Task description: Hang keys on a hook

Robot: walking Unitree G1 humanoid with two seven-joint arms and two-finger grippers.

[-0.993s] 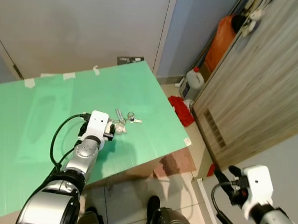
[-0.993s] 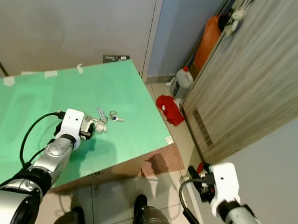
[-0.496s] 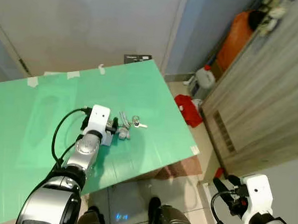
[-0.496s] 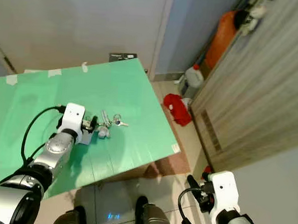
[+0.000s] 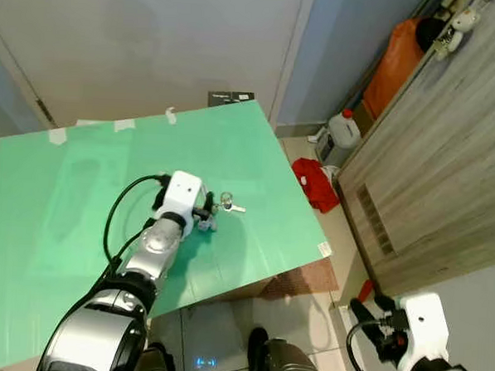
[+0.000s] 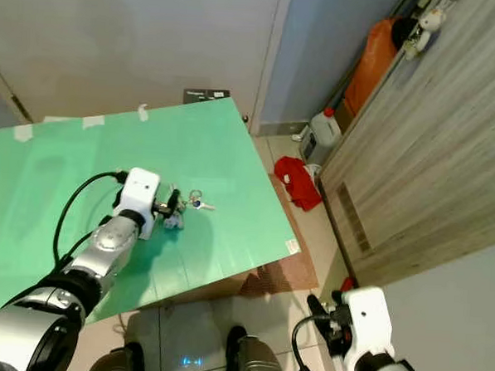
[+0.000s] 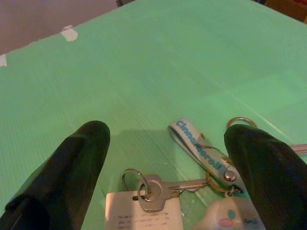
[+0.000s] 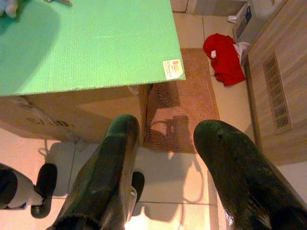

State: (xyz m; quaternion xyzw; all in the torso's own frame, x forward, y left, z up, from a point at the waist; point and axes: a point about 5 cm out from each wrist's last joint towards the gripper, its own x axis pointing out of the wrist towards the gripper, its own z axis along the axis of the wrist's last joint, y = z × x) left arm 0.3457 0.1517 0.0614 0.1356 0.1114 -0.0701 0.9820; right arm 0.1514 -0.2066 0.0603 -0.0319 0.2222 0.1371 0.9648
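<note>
Tape (image 5: 57, 136) in pale strips along the far edge of the green table (image 5: 63, 226), sitting well to the left of the work. Reaching in from the near left with the silver left arm, black cable looping beside it, and bringing the left hand (image 7: 165, 143) low over the middle of the table. Spreading both black fingers (image 7: 72, 163) wide, gripping nothing, and bracketing the keys (image 7: 158, 189) lying flat on the table. Showing, in the left wrist view, a silver key on a ring, resting on a white tag (image 7: 144, 213). Lying just beside it, a blue lettered strap (image 7: 196, 143), a pale charm (image 7: 230, 215) and a loose ring (image 7: 240, 122) close to the far finger; cannot tell whether either finger is touching the bunch. Passing the table's right edge and dropping to the floor: brown mat (image 8: 182, 110) lying at the corner, red cloth (image 8: 223, 57) crumpled beyond it, white jug (image 5: 343, 128) and orange bag (image 5: 395, 60) standing farther back. Running along the right, a wooden cabinet (image 5: 431, 162) with a small plush toy (image 5: 464, 18) hanging near its top. Hanging low at the near right, well apart from the keys, the right hand (image 8: 170, 129), fingers parted and holding nothing, pointing down over tiled floor and the mat.
</note>
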